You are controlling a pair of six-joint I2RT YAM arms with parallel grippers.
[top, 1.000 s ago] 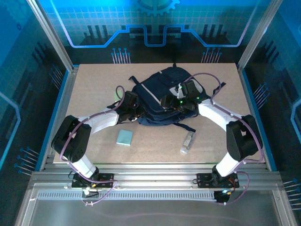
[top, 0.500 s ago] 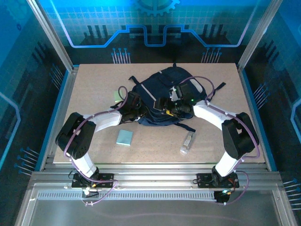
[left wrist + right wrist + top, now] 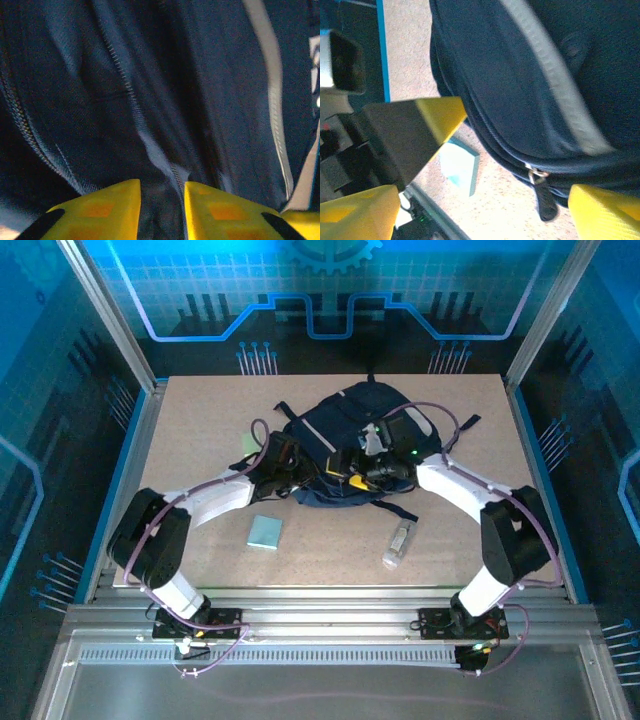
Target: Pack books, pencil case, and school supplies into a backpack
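left claw tight on backpack fold

Backpack: cut off at all edges, fabric blurred.
Green block: largely hidden behind left arm.
Tube: detail too small.

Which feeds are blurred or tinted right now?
Top external: sharp, strong blue cast from the enclosure walls. Left wrist: dark, backpack fabric smeared and soft. Right wrist: grey stripe and zipper pull blurred, teal pad clearer.
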